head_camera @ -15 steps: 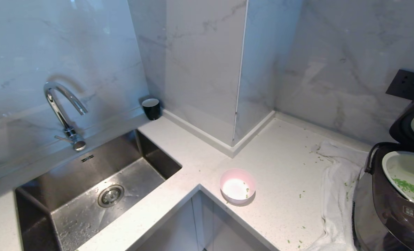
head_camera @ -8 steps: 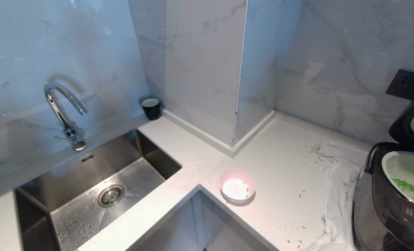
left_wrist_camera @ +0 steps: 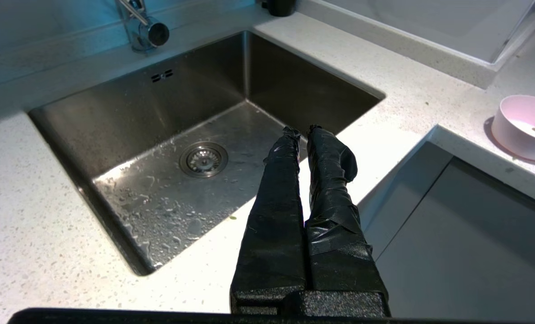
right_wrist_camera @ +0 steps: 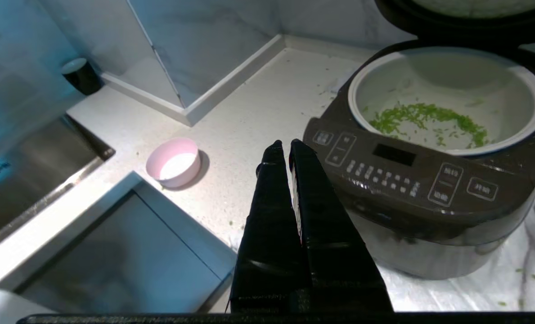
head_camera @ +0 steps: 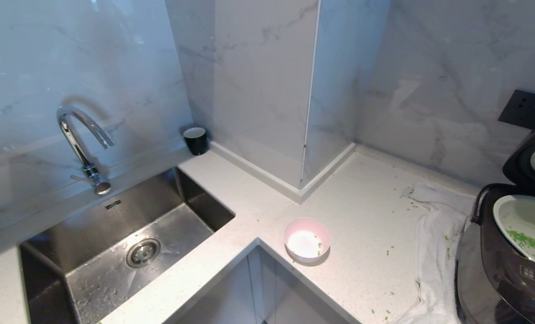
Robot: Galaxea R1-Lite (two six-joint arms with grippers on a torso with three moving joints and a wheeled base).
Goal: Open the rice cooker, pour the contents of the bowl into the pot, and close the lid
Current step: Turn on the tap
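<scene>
The dark brown rice cooker (head_camera: 505,270) stands at the counter's right edge with its lid (head_camera: 532,162) raised. Its pale pot (right_wrist_camera: 451,76) holds the green chopped contents (right_wrist_camera: 424,119). The pink bowl (head_camera: 307,239) sits upright near the counter's inner corner with only a few green flecks inside. My right gripper (right_wrist_camera: 286,145) is shut and empty, hovering just off the cooker's front corner, on the side where the bowl (right_wrist_camera: 173,162) stands. My left gripper (left_wrist_camera: 301,131) is shut and empty over the sink's near rim. Neither arm shows in the head view.
A steel sink (head_camera: 114,234) with a faucet (head_camera: 80,139) fills the left. A black cup (head_camera: 195,139) stands by the marble column. A white towel (head_camera: 438,243) lies under and beside the cooker. Green flecks (head_camera: 388,252) dot the counter. A dark wall socket (head_camera: 526,108) sits above the cooker.
</scene>
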